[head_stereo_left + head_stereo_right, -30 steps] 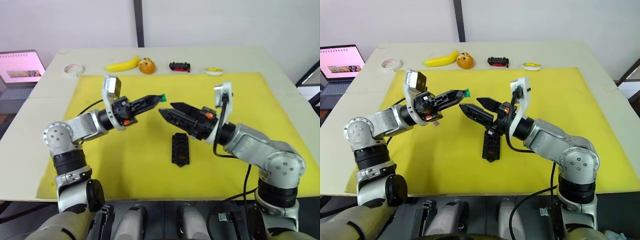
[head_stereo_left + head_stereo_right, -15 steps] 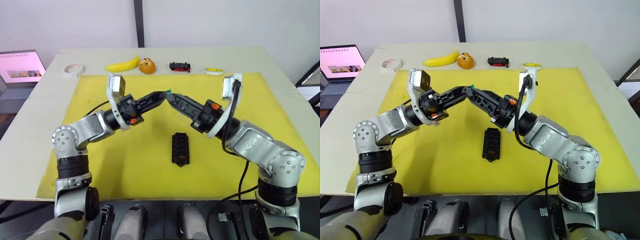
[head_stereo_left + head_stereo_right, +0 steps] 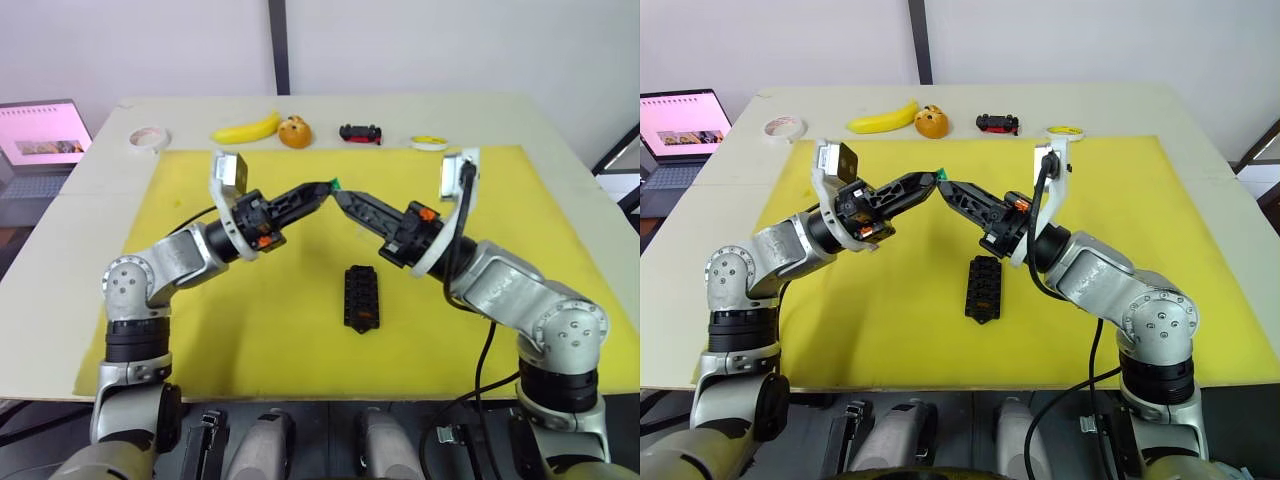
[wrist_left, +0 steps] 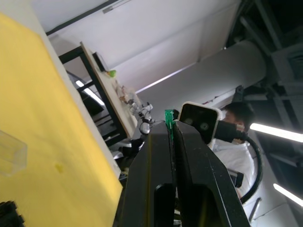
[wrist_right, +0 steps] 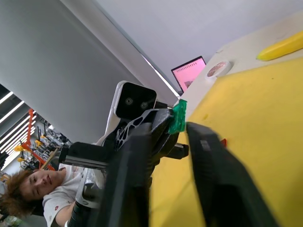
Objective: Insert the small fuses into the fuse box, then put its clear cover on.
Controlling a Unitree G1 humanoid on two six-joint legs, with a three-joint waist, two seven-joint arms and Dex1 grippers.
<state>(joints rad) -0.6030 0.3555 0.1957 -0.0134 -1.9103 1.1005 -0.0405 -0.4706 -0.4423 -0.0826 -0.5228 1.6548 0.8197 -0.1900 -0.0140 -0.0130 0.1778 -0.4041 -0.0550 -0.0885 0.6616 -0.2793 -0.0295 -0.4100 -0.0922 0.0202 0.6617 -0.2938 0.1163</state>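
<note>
Left eye view had the left gripper (image 3: 322, 188) pinched on a green fuse (image 3: 334, 184), raised over the yellow mat (image 3: 500, 190). The right gripper (image 3: 345, 197), fingers parted, met it tip to tip. A handover, I reckoned. The fuse box (image 3: 360, 298) lay below; next, the right needed to close squarely.

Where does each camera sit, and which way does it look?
Left eye and right eye: on the head, looking down at the yellow mat and black fuse box; both arms show.
Left wrist: along the left tool, shut on the green fuse.
Right wrist: along the open right tool.
Shared: the green fuse is in all views.
</note>
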